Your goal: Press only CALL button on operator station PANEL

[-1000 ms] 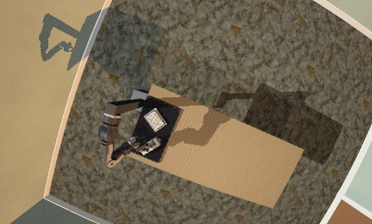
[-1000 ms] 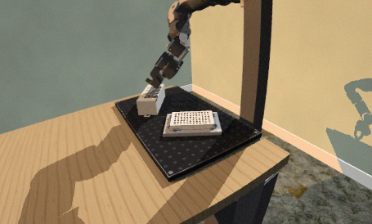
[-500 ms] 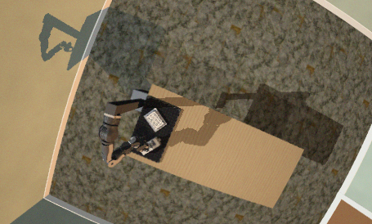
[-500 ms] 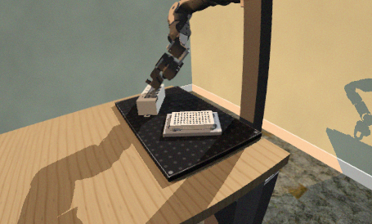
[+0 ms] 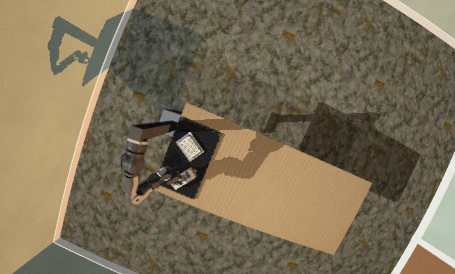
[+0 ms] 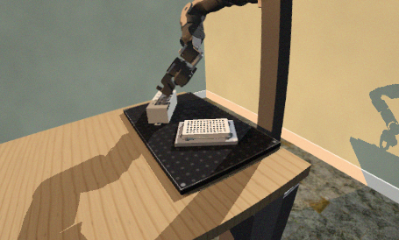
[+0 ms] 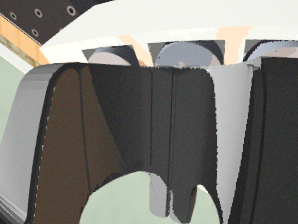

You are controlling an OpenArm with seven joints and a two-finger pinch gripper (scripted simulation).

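The panel (image 6: 161,108) is a small white box at the back left of the black perforated mat (image 6: 201,140). It also shows in the top view (image 5: 186,177). My gripper (image 6: 163,92) is shut and empty, tilted down, with its fingertips on or just above the panel's top. In the wrist view the shut fingers (image 7: 174,205) fill the frame; behind them lie the white panel top (image 7: 193,19) and grey round buttons (image 7: 186,54). I cannot read any name or see any lamp. The 96-well plate B38 (image 6: 205,127) sits on its nest N1 (image 6: 206,139), apart from the gripper.
A tall brown post (image 6: 273,66) stands at the mat's back right corner. The wooden table (image 6: 96,175) ends close behind the mat and at the right.
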